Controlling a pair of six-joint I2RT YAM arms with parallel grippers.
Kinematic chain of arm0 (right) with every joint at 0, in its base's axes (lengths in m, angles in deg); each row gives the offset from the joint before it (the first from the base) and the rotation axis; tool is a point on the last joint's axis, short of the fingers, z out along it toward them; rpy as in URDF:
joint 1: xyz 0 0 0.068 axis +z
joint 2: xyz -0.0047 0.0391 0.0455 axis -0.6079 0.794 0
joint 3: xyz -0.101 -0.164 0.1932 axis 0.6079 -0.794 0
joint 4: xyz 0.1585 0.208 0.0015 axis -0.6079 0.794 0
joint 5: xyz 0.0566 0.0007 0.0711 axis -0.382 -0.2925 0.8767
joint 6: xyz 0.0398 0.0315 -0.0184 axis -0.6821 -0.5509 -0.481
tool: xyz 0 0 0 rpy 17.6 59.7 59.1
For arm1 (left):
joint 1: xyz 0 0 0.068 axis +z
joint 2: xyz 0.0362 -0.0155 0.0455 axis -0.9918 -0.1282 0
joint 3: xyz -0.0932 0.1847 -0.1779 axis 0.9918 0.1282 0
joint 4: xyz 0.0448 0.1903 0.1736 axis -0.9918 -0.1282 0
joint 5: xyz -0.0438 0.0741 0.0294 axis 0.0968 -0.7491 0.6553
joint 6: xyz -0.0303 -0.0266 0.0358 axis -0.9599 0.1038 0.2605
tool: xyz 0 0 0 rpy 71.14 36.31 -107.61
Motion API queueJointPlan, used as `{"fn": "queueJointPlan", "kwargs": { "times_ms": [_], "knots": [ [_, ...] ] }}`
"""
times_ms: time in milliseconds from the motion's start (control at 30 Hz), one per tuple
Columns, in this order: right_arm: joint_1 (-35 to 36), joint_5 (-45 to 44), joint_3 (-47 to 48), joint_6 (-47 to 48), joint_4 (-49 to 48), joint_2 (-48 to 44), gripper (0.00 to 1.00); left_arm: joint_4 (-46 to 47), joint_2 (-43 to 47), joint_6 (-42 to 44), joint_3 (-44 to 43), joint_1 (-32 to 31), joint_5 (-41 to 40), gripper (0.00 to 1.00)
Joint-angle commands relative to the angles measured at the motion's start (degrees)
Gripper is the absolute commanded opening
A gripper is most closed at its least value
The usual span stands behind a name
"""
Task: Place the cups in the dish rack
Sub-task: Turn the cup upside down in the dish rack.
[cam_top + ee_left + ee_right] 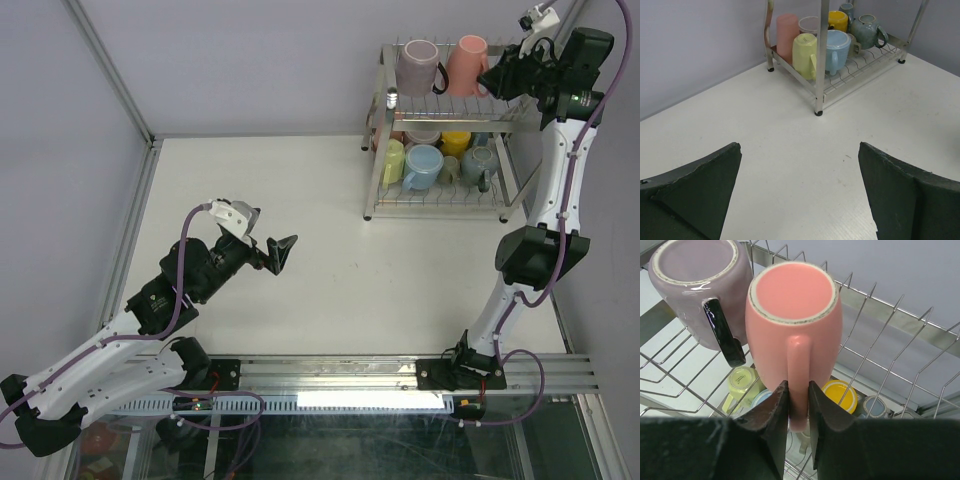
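At the table's far right corner stands the rack — two tiers of shiny chrome wire, the upper shelf slotted, the lower one a grid of thin rods. On the upper shelf two matte mugs sit bottom up, side by side: a mauve mug with a glossy black handle, and a rounded pink mug with an unglazed ring around its base. The right gripper reaches in at that shelf, its dark, rough-surfaced fingers clamped on either side of the pink mug's handle and touching it.

Crowded together on the lower shelf are a pink tumbler, a pale yellow-green mug, a light blue mug, a yellow cup and a speckled grey-green mug. More cups behind them are half hidden by posts and by each other, and their colours are hard to tell.

The left gripper hangs over the white table toward its near left, well apart from the rack, jaws spread wide and holding nothing — in its own view only two wedge-shaped black fingertips show, cut off at the bottom edge.
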Motion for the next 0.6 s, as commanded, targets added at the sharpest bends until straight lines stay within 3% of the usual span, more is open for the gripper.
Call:
{"fn": "queueJointPlan", "kwargs": {
  "times_ms": [0,133,433,567],
  "knots": [
    [0.22,0.53,0.47,0.84,-3.27,-2.23,0.23,1.44,0.59,0.78,-0.79,0.03,-1.12,0.99],
    [0.18,0.95,0.36,0.86,-2.95,-2.44,0.29,1.47,0.59,0.72,-0.76,0.03,-1.04,0.99],
    [-1.89,3.52,-3.2,-4.5,-10.08,-9.22,0.74,4.16,1.41,-0.81,-0.12,0.03,0.82,0.99],
    [-3.35,4.72,-4.16,-6.66,-13.68,-13.37,0.87,6.01,1.35,-2.3,-0.93,0.41,1.29,0.99]
  ]
}}
